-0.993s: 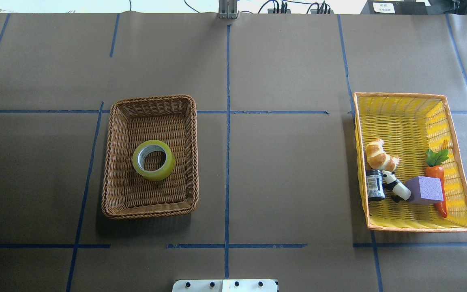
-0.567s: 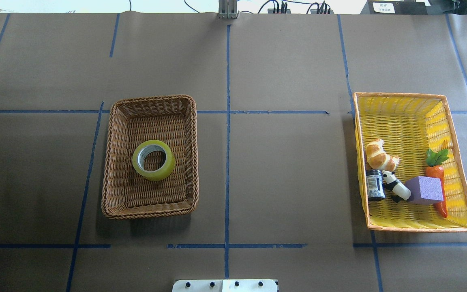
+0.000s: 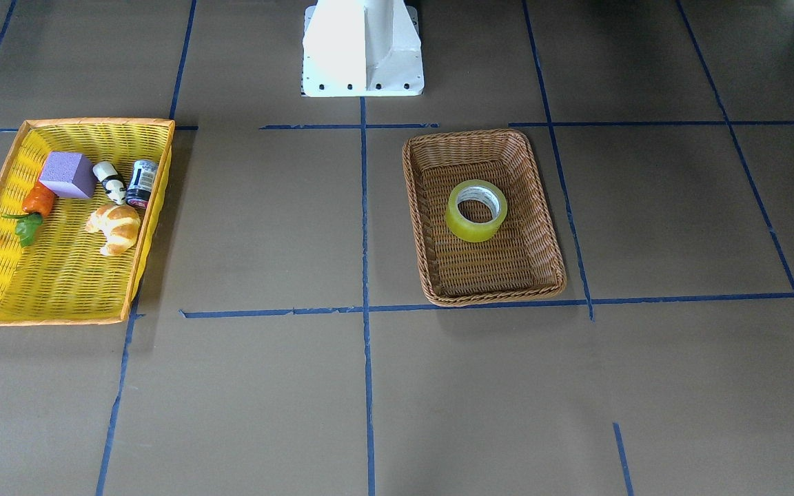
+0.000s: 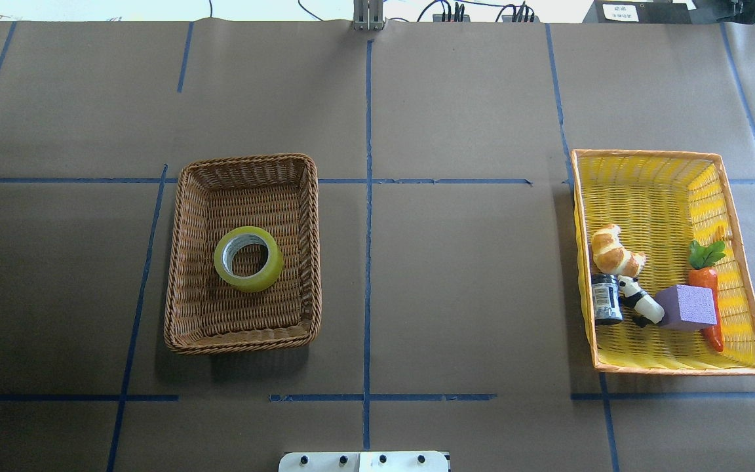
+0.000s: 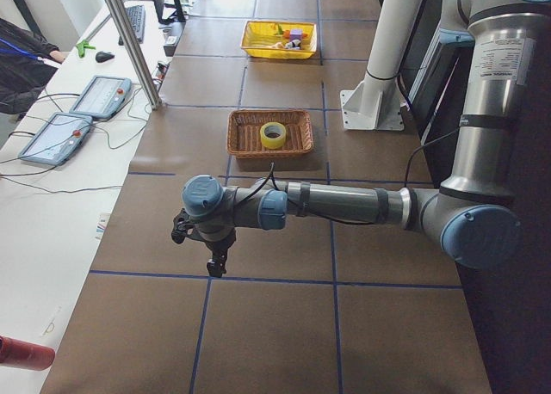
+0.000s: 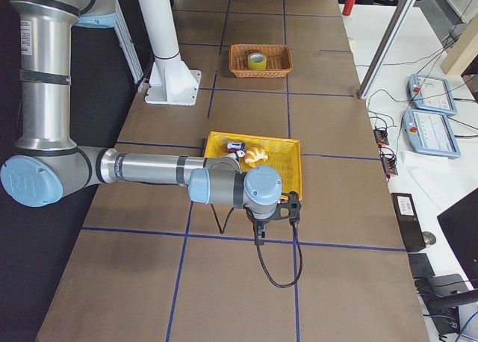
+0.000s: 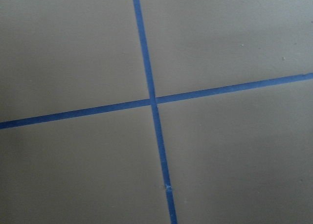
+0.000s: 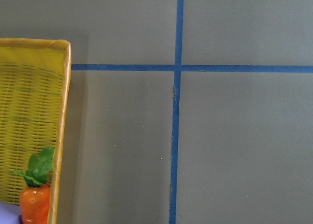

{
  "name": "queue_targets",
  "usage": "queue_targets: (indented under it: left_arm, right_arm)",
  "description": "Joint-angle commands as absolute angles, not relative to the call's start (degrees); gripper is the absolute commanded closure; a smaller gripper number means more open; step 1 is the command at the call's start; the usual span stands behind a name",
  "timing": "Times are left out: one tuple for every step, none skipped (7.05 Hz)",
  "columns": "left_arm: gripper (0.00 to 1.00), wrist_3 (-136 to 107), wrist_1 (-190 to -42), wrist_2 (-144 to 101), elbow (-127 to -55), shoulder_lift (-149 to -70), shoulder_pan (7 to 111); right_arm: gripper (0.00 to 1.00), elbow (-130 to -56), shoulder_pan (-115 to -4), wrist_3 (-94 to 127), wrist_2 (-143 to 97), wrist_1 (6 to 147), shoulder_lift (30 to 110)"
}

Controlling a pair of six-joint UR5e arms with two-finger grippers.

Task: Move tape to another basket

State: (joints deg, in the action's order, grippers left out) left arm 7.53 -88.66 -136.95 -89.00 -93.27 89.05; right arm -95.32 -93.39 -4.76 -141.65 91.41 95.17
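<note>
The yellow-green tape roll (image 4: 254, 282) lies flat in the middle of the brown wicker basket (image 4: 244, 159), left of the table's centre. It also shows in the front view (image 3: 473, 228), inside that basket (image 3: 466, 133). Neither gripper is near it. My left gripper (image 5: 182, 230) hangs over bare table well to the left of the basket; I cannot tell whether it is open or shut. My right gripper (image 6: 290, 207) hangs just beyond the yellow basket (image 6: 276, 157); I cannot tell its state either. Both wrist views show no fingers.
The yellow basket with orange rim (image 4: 653, 196) at the right holds a croissant (image 4: 613, 252), a can (image 4: 607, 298), a panda figure (image 4: 639, 303), a purple block (image 4: 687, 307) and a carrot (image 4: 708, 288). Blue tape lines cross the brown table. A white post (image 3: 362, 48) stands at the near middle.
A black piece of the left arm at the overhead view's left edge has moved out of that view. The tape and both baskets have not moved.
</note>
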Motion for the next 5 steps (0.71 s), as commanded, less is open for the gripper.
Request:
queue_targets:
  left_arm:
    - [0.00, 8.00, -88.77, -136.76, -88.68, -89.93, 90.26]
    - [0.00, 7.74, -88.68, -137.02, -88.25, -89.56, 90.35]
    - [0.00, 7.65, -88.86, -137.02, -88.16, -89.13, 90.35]
    - [0.00, 7.65, -88.86, -137.02, -88.07, -89.12, 90.35]
    - [0.00, 7.56, -88.77, -137.02, -88.07, -89.21, 90.35]
  right_arm:
    - [0.00, -95.27, -93.43, -4.83, -141.94, 91.41, 95.19]
    - [0.00, -95.27, -93.43, -4.83, -141.94, 91.41, 95.19]
    - [0.00, -95.19, -93.43, -4.83, -141.94, 91.41, 95.19]
    - [0.00, -95.27, -93.69, -4.83, -141.94, 91.41, 95.19]
    - [0.00, -95.45, -94.13, -4.83, -142.12, 91.41, 95.10]
